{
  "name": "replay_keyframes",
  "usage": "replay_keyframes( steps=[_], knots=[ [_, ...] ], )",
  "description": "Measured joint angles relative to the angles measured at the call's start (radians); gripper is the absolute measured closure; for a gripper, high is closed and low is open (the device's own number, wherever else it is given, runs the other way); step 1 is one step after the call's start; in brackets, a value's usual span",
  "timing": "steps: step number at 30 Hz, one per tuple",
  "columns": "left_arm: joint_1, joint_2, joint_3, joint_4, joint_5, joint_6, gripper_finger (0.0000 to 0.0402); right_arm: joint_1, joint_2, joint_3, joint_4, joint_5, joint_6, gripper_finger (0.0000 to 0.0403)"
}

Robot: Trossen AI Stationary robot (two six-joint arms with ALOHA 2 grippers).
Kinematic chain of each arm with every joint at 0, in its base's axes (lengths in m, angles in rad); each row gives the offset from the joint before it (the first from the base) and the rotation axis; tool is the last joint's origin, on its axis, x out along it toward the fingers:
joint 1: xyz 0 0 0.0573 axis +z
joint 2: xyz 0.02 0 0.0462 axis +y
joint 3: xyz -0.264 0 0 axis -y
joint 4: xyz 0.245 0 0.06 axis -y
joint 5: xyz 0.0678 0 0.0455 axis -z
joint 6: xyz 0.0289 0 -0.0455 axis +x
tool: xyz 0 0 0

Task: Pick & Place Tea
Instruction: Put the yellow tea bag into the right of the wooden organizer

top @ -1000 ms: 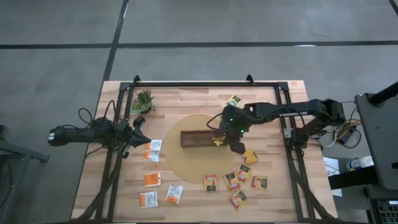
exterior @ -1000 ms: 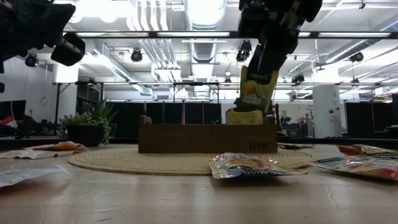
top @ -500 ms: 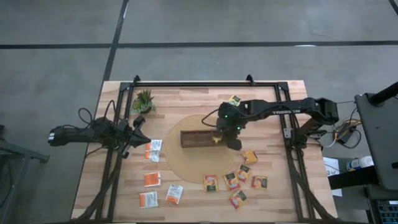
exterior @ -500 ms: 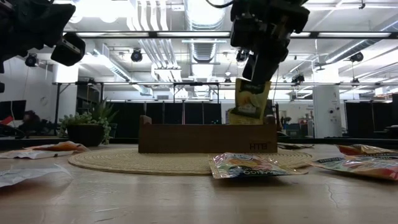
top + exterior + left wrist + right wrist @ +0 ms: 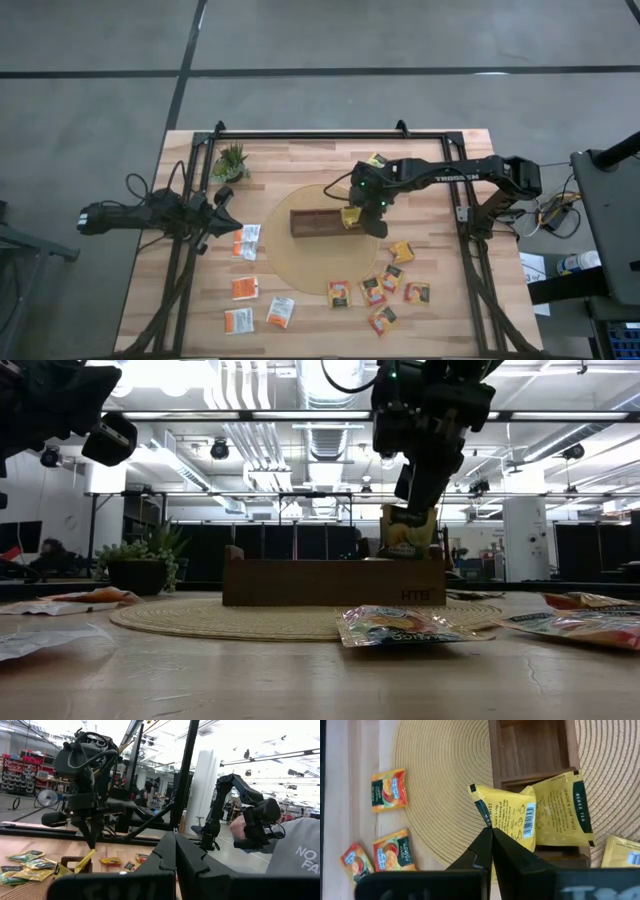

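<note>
Right gripper (image 5: 352, 215) clenched on a yellow sachet (image 5: 506, 818).
You hold it over the tray's (image 5: 316, 222) right end; left gripper (image 5: 222, 198) waits shut, far left.

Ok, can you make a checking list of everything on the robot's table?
Surface: wooden table, round woven mat.
Job's things: yellow sachet held over wooden tray; another yellow sachet in it; loose sachets around the mat.
Clutter: potted plant.
Grippers: right gripper shut on the sachet; left gripper shut, off to the side.
Cables: loops by the left arm.
Surroundings: person's sleeve.
</note>
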Motion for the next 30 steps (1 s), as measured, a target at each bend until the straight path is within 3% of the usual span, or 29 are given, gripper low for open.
replay_keyframes(
  steps=[30],
  knots=[
    [0.000, 0.000, 0.000, 0.001, 0.000, 0.000, 0.0402, -0.004, 0.000, 0.000, 0.006, 0.042, -0.026, 0.0382]
  ],
)
